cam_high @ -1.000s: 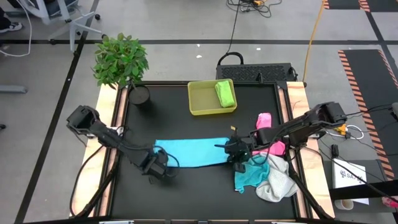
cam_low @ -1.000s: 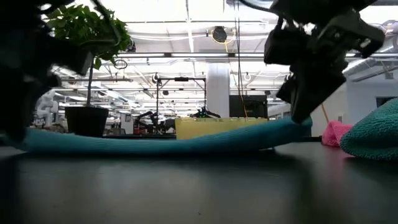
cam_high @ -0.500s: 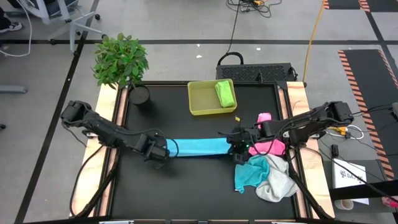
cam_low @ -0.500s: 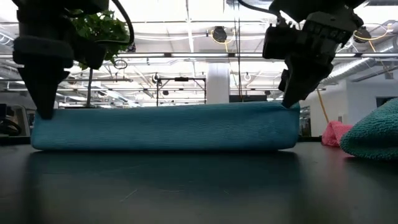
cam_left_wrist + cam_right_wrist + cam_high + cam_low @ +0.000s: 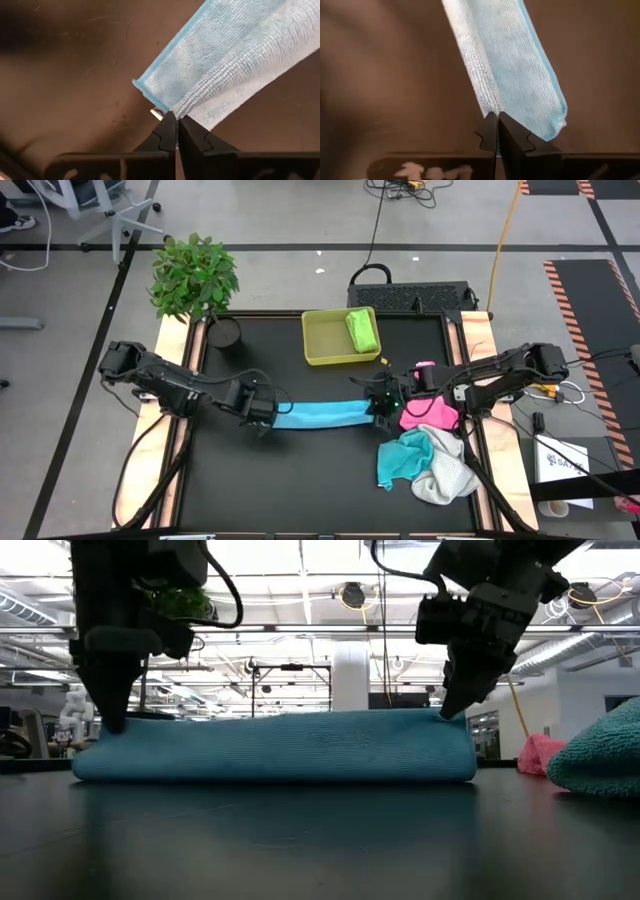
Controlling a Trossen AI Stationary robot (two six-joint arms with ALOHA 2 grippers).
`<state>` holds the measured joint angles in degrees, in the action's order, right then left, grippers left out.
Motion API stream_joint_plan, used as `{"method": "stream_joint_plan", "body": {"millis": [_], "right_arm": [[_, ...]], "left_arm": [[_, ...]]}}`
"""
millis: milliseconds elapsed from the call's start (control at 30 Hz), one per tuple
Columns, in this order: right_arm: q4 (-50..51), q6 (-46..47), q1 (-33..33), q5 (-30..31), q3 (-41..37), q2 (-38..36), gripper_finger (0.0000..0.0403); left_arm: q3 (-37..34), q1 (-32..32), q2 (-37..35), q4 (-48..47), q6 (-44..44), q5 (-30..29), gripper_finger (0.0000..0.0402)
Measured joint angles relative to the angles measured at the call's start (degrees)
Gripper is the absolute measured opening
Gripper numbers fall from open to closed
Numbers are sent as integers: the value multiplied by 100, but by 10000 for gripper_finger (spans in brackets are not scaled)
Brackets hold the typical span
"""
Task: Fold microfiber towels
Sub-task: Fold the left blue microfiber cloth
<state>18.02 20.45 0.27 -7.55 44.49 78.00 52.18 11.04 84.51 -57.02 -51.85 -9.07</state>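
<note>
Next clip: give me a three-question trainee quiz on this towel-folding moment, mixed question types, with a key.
1. True or false: both tools pinch the light blue towel.
2. Which towel lies in the yellow-green tray? A) pink B) lime green C) white
3. Fill in: the left tool holds one end of the towel, and the right tool holds the ____ end.

Key:
1. True: each is shut on a folded edge.
2. B, the lime green towel.
3. Opposite.

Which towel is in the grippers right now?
The light blue towel, stretched between left gripper and right gripper; the others lie untouched.
</note>
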Motion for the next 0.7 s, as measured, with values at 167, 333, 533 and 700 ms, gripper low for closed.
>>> {"method": "stream_joint_plan", "body": {"millis": [167,333,533,700], "right_arm": [[262,-25,-111,2,0,0,0],[206,-161,-149,2,0,0,2],[230,-212,-147,224,0,60,32],[230,-257,-147,642,0,144,65]], "left_arm": [[-74,-154,0,21,120,103,5],[-120,-258,0,12,74,116,26],[-122,-338,0,7,173,6,52],[-122,-391,0,-33,206,-2,82]]}}
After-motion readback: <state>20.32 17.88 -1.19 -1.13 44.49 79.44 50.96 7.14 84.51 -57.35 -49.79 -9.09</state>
